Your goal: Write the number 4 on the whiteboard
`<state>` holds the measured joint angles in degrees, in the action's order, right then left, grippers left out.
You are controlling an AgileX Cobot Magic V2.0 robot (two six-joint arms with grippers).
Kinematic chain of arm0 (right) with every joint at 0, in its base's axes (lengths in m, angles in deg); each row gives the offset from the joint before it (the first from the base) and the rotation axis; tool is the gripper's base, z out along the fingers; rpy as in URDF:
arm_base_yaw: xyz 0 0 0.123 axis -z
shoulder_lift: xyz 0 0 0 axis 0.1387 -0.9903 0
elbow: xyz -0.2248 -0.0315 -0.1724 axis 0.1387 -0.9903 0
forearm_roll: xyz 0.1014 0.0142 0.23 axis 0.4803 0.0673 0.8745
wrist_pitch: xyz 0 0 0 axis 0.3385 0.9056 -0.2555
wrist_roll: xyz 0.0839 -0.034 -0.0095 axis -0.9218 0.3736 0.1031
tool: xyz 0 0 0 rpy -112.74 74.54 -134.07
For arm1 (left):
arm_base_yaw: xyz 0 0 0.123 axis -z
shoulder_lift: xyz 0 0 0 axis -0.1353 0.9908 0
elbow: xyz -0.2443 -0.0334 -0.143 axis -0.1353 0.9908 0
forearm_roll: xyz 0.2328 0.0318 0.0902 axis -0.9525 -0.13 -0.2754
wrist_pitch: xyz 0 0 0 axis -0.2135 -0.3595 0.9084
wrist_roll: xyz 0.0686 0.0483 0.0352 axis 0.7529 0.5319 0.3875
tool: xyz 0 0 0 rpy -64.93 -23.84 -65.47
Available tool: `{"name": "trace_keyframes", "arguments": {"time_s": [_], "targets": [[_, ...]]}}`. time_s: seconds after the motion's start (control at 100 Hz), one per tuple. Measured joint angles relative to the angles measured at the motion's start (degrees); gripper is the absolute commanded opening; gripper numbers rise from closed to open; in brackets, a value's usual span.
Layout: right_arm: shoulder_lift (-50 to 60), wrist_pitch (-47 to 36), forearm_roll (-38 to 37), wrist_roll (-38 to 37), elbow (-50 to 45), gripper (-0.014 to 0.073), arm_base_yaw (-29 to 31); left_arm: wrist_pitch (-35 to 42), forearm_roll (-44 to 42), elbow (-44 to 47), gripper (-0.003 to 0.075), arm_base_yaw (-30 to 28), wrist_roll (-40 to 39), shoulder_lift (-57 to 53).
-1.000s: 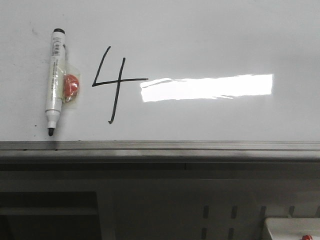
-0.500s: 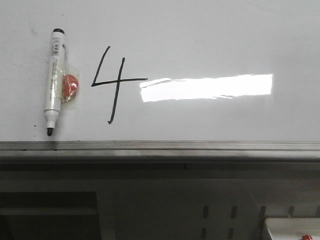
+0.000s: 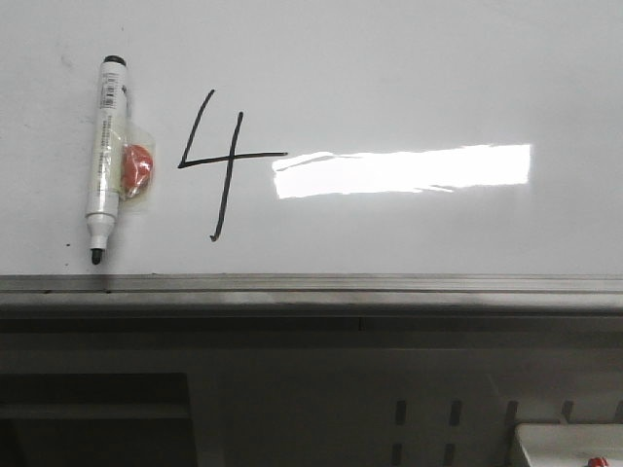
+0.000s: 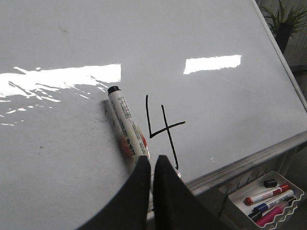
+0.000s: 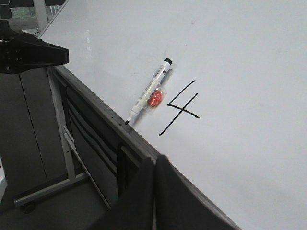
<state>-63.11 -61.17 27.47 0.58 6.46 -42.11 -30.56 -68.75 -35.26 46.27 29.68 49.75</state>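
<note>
The whiteboard carries the number 4, drawn in thin black strokes with an open top, on its left part and a little above the grey metal edge rail. Just left of the digit a white marker lies against the board, uncapped, its black tip pointing toward the rail. A small orange-red piece under clear tape sits beside the marker barrel, touching it, between the marker and the 4. A bright rectangular glare lies to the right of the digit.

In the left wrist view, a white tray hangs below the rail. It holds a red marker, a blue one, a pink one and a loose black cap.

The left gripper has its two dark fingers pressed together with nothing between them, well away from the marker. The right gripper is also closed and empty, off the board's edge, well apart from the digit.
</note>
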Motion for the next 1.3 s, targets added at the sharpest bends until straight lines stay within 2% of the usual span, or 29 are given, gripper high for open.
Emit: {"name": "trace_keyframes", "arguments": {"time_s": [0.12, 0.21, 0.49, 0.62, 0.74, 1.0, 1.3], "targets": [[0.0, 0.0, 0.0, 0.0, 0.0, -0.0064, 0.0, 0.0, -0.7, 0.8, -0.002, -0.7, 0.1, 0.0], [0.0, 0.0, 0.0, 0.0, 0.0, -0.0064, 0.0, -0.1, -2.1, 1.6, -0.002, -4.0, 0.1, -0.1], [0.0, 0.0, 0.0, 0.0, -0.1, -0.0064, 0.0, -1.3, -5.0, 8.4, -0.002, -23.7, 0.2, -9.8], [0.0, 0.0, 0.0, 0.0, -0.1, -0.0064, 0.0, -1.3, -5.7, 8.6, -0.002, -33.3, 0.2, -12.2], [0.0, 0.0, 0.0, 0.0, -0.2, -0.0064, 0.0, -2.5, -5.7, 8.6, -0.002, -38.9, 0.2, -12.2], [0.0, 0.0, 0.0, 0.0, -0.2, -0.0064, 0.0, -15.3, -5.7, 8.6, -0.002, -40.9, 0.2, -12.2], [0.0, 0.0, 0.0, 0.0, -0.2, -0.0064, 0.0, -15.9, -5.4, 8.6, -0.002, -40.9, 0.2, -12.2]]}}
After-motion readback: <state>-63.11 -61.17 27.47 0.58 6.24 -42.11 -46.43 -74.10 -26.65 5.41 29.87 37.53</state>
